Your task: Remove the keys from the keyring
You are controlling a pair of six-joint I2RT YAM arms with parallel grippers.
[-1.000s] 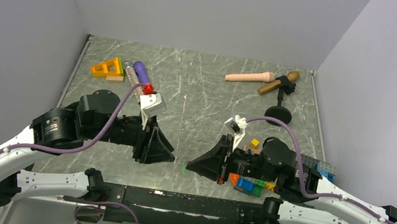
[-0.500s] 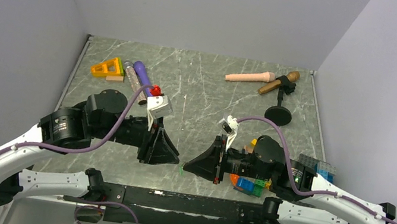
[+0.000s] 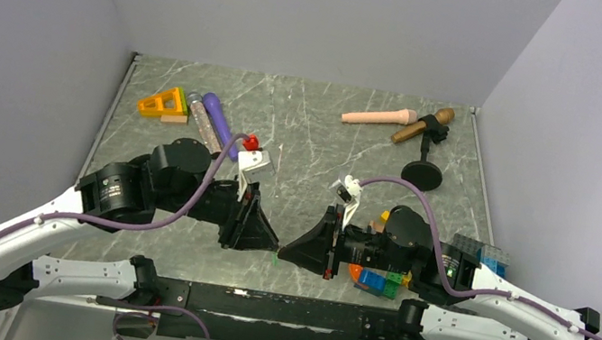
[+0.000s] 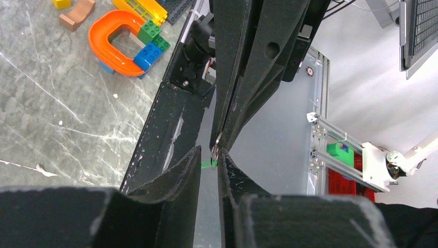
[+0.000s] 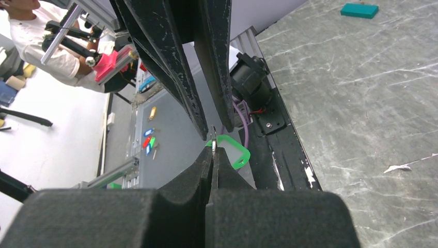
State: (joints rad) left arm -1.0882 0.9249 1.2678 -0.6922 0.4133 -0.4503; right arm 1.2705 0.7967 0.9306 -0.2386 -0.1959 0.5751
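Note:
My right gripper (image 5: pixel 212 150) is shut on the thin metal keyring (image 5: pixel 213 135), held above the table's near edge. A bright green key (image 5: pixel 238 154) tag hangs from the ring, just right of the fingertips. My left gripper (image 4: pixel 209 155) meets it tip to tip, jaws a narrow gap apart. The green tag (image 4: pixel 206 164) spans that gap and the keyring (image 4: pixel 216 150) touches the right finger. In the top view both grippers (image 3: pixel 274 246) (image 3: pixel 285 250) touch noses, a green speck (image 3: pixel 275 257) below them. A teal block (image 5: pixel 359 10) lies flat on the table farther off.
Coloured building blocks (image 3: pixel 376 278) and an orange arch (image 4: pixel 116 39) sit under the right arm. A microphone on a stand (image 3: pixel 425 130) and a peach handle (image 3: pixel 379 117) are at the back right. An orange triangle toy (image 3: pixel 164 103) and a purple tube (image 3: pixel 219 116) lie back left.
My left arm has slid right until its tips meet the right gripper, and its jaws have narrowed around the ring and green tag. The right gripper edged left, then held still.

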